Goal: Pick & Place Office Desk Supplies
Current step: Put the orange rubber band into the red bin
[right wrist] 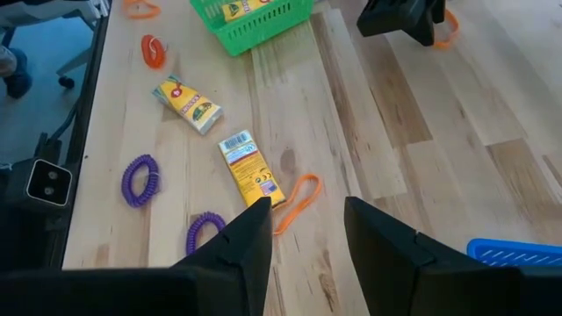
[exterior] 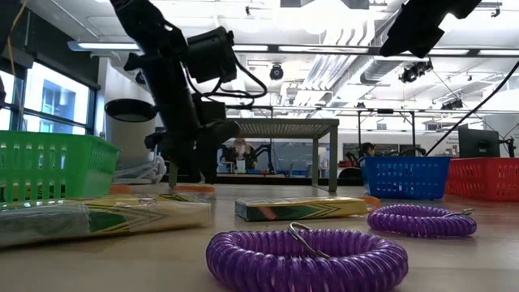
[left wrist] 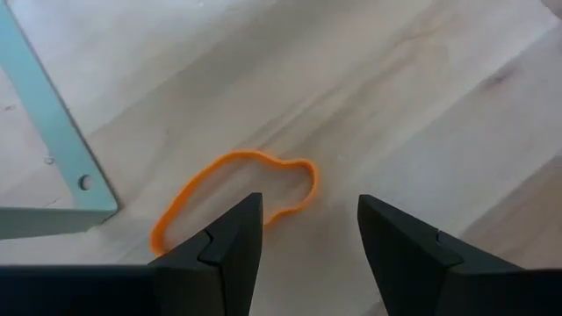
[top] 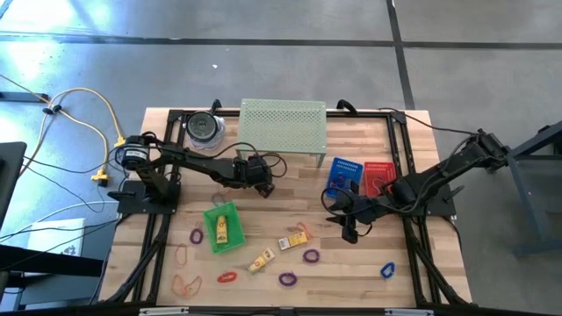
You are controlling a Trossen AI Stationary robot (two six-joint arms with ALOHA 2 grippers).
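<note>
The left gripper [left wrist: 306, 241] is hanging partly open and empty right over an orange loop [left wrist: 237, 197] lying on the table [left wrist: 421, 96], while the right gripper [right wrist: 303, 233] is waiting open near a yellow packet [right wrist: 251, 168]

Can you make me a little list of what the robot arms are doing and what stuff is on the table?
left gripper: open, low over an orange loop near the shelf leg
right gripper: open, above a yellow packet and another orange loop
green basket: holds one yellow packet
blue basket: beside the red basket
pale-green shelf: at the table's far side
purple coil loops: lying loose on the table
</note>
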